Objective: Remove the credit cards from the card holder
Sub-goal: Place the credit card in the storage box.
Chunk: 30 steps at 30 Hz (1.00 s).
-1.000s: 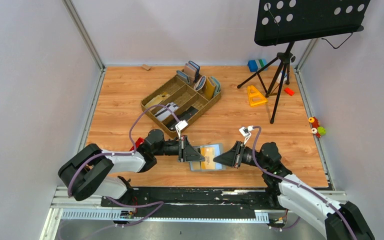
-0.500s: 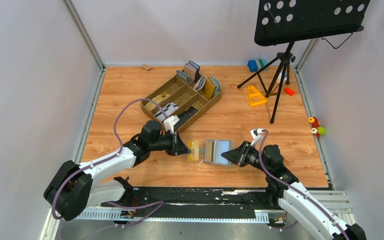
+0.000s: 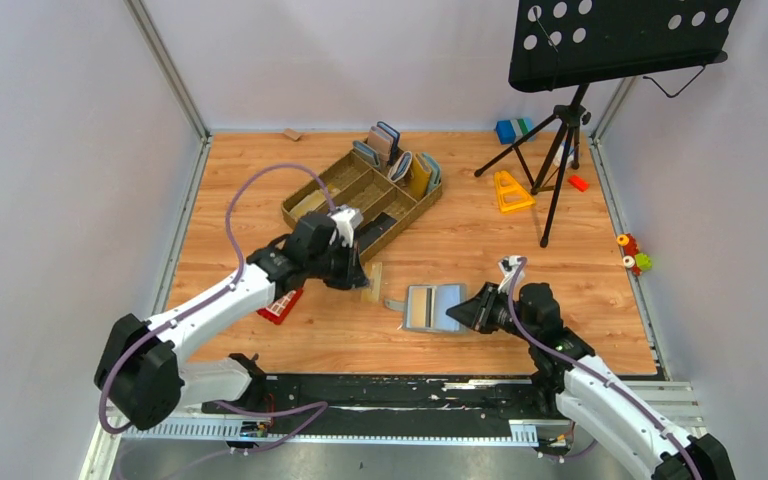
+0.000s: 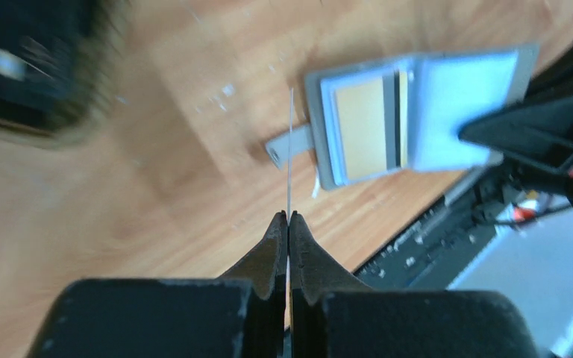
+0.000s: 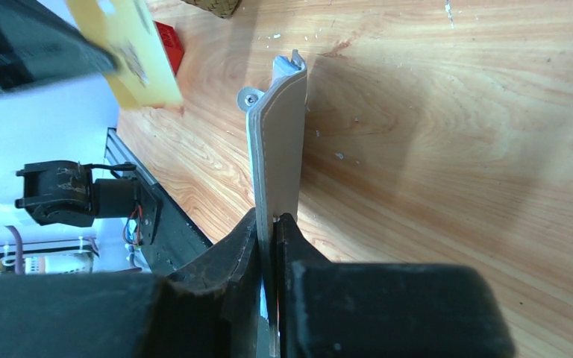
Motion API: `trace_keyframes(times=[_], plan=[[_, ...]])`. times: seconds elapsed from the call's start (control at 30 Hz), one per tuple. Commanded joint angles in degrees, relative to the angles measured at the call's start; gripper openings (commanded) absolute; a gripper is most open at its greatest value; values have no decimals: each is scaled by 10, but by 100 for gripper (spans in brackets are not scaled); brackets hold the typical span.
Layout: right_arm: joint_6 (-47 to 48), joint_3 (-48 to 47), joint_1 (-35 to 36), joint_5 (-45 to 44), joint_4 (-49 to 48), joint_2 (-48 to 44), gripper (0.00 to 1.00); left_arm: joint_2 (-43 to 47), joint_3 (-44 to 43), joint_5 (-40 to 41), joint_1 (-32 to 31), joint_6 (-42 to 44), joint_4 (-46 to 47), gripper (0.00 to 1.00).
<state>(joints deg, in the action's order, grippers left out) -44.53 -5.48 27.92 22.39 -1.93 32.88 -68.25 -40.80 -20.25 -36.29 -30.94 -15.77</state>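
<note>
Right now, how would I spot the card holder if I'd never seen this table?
Look at the wooden table, nearer the arms than the brown compartment tray. The card holder is spread open there, grey outside, pale blue inside, its right edge pinched by the right gripper. The wallets at the tray's far end stand upright; this one alone is opened out.

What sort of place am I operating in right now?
Most likely a robot test cell in a lab, not a home or shop: plain pale panels on aluminium posts box in a wood-grain tabletop, and a black tripod music stand stands beside stray toys.
</note>
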Motion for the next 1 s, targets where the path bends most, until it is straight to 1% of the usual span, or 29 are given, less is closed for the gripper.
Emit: trace_keyframes(times=[0.0,0.1,0.2,0.3,0.37,0.43,0.57,0.67,0.77,0.83,0.97], plan=[[41,-57,-3,-13,16,12,0,-25,-176,188,2,112,-191,0],[57,-84,-2,-11,53,26,0,-95,-294,338,2,169,-288,0],[71,-103,-3,-9,75,34,0,-166,-388,457,1,223,-331,0],[87,-122,-2,-11,95,43,0,-221,-442,519,2,310,-319,0],[92,-127,-2,-16,96,52,0,-251,-468,582,2,368,-298,0],[96,-129,-3,-17,91,63,0,-284,-494,622,6,412,-285,0],[102,-129,-3,-14,67,91,0,-355,-539,628,20,488,-269,0],[110,-133,-3,-13,50,117,0,-416,-551,672,25,550,-219,0],[115,-149,-2,-18,39,147,0,-464,-594,663,43,560,-225,0],[121,-162,-2,-17,34,172,0,-481,-612,648,56,558,-228,0],[126,-174,-3,-23,25,203,0,-500,-607,627,75,581,-206,0]])
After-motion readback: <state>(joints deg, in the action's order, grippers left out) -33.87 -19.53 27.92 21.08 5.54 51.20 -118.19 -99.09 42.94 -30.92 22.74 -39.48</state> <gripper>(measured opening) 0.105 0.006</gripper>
